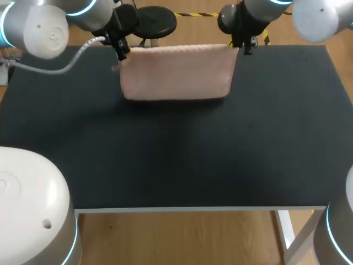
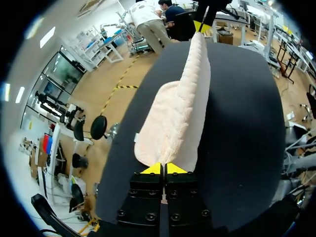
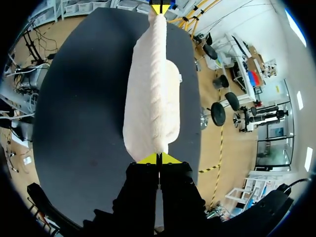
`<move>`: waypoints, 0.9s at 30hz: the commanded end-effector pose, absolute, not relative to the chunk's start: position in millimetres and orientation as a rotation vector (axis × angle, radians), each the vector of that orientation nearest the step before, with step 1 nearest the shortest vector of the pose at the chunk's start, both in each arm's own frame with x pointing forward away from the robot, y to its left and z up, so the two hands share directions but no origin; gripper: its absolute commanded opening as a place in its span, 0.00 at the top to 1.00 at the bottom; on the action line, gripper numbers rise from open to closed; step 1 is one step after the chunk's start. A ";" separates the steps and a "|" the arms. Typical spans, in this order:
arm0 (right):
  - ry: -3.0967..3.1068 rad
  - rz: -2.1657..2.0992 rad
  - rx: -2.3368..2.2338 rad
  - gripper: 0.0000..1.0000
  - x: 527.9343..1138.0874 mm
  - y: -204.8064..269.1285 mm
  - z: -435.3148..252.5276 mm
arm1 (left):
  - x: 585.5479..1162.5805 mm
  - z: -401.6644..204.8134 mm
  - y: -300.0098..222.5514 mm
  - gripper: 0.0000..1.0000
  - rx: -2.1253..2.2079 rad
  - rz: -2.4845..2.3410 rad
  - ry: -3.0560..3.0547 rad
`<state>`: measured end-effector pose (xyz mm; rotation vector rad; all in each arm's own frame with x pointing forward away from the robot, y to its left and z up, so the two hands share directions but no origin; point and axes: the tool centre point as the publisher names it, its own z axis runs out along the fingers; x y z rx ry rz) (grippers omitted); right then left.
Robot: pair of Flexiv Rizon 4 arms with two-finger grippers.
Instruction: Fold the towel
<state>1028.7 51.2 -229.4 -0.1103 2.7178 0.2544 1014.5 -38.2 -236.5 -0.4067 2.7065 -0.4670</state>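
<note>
A pale pink towel [image 1: 176, 73] hangs stretched between my two grippers at the far side of the black table [image 1: 176, 149], its lower edge resting on the table. My left gripper [image 1: 124, 52] is shut on the towel's upper left corner. My right gripper [image 1: 242, 48] is shut on the upper right corner. In the left wrist view the towel [image 2: 175, 111] runs straight ahead from my shut left gripper [image 2: 163, 169] to the other gripper [image 2: 201, 25]. In the right wrist view the towel [image 3: 150, 94] stretches ahead from my right gripper [image 3: 158, 159] to the left one [image 3: 159, 8].
The black table [image 2: 242, 128] spreads wide in front of the towel, with a white front edge [image 1: 198, 209]. A black stool [image 1: 156, 21] stands just beyond the far edge.
</note>
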 end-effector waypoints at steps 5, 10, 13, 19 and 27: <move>2.807 0.234 -0.074 1.00 1058.7 60.4 -282.4 | 1056.0 -292.8 -45.0 1.00 -0.445 -0.432 2.800; 2.829 0.200 -0.038 1.00 1079.6 63.3 -308.8 | 1087.8 -316.2 -41.7 1.00 -0.467 -0.409 2.817; 2.827 0.177 -0.016 1.00 1095.7 63.4 -321.3 | 1105.6 -327.3 -37.6 1.00 -0.461 -0.394 2.821; 2.825 0.135 0.027 1.00 1125.9 60.6 -336.3 | 1133.9 -345.1 -35.5 1.00 -0.446 -0.368 2.838; 2.823 0.086 0.068 1.00 1154.7 57.1 -350.8 | 1160.7 -356.2 -34.8 1.00 -0.423 -0.345 2.851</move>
